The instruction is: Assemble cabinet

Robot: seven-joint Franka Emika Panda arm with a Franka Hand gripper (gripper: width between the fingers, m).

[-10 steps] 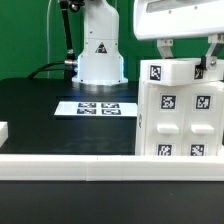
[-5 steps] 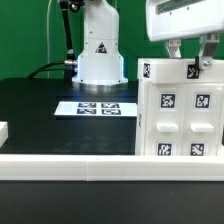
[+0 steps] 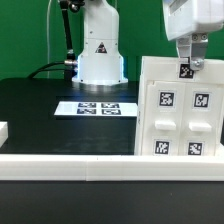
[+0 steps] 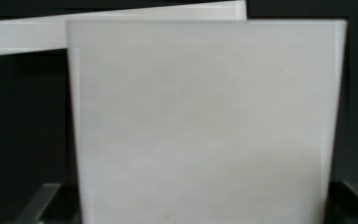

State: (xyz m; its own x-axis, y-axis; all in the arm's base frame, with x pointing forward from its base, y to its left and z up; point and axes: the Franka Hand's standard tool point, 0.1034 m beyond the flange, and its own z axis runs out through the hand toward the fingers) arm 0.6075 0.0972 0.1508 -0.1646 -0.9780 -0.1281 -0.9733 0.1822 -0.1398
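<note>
The cabinet (image 3: 180, 115), a large white box with four tagged panels on its front face, stands at the exterior view's right. My gripper (image 3: 190, 66) comes down onto its top edge. One finger (image 3: 186, 68) partly covers a small tag and lies against the front face. In the wrist view a broad white panel of the cabinet (image 4: 202, 110) fills the space between the two dark fingers (image 4: 44, 203) of my gripper (image 4: 197, 208). The jaws stand against both its sides, shut on it. A second white edge (image 4: 87, 28) shows behind it.
The white robot base (image 3: 100, 50) with a triangle sticker stands at the back. The marker board (image 3: 98, 108) lies on the black table in front of it. A white rail (image 3: 70, 165) runs along the front. A small white piece (image 3: 3, 131) sits at the left edge.
The gripper has turned, so it now looks narrower. The cabinet's tagged top strip still shows, and its front face reaches higher.
</note>
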